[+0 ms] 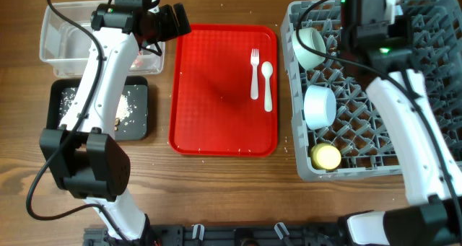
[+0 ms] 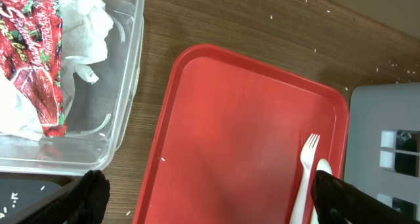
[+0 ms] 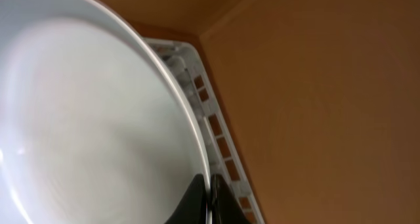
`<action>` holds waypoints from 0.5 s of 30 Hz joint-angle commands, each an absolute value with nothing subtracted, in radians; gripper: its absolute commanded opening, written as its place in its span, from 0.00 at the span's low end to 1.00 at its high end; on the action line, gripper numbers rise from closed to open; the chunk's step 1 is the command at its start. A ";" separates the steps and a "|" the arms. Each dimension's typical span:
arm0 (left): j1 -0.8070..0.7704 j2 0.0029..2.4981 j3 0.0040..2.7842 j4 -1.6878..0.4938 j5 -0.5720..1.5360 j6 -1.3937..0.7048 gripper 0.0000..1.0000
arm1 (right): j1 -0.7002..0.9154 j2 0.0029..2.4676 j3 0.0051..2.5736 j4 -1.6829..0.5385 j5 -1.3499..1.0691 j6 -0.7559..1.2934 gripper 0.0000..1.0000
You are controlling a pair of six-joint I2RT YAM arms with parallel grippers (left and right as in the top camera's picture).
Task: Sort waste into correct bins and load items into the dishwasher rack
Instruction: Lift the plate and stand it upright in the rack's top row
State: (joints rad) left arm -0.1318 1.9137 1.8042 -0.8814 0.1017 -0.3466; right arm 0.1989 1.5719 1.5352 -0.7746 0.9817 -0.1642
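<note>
The right tool (image 3: 209, 199) is pinched tight on the rim of the white plate (image 3: 79, 119), with the wall of the dishwasher rack (image 3: 220, 135) just behind it, right of the red tray (image 1: 216, 123); the left tool (image 2: 210, 201) stands wide open and empty above that tray's left edge; the fork (image 1: 254, 73) and spoon (image 1: 267, 86) lie side by side on the tray's right part; left of the tray, the clear tub (image 1: 65, 40) holds the snack wrapper (image 2: 36, 53) and napkin (image 2: 82, 27); the wrapper carries white script, which cannot be read.
</note>
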 commanded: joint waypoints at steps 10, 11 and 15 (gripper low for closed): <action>-0.133 1.902 1.818 -0.879 0.099 -0.353 1.00 | 0.184 1.815 1.394 -0.427 1.009 -0.333 0.04; -0.133 1.902 1.818 -0.879 0.099 -0.353 1.00 | 0.184 1.826 1.394 -0.427 0.957 -0.334 0.05; -0.133 1.902 1.818 -0.879 0.099 -0.353 1.00 | 0.181 1.821 1.395 -0.439 0.820 -0.187 0.76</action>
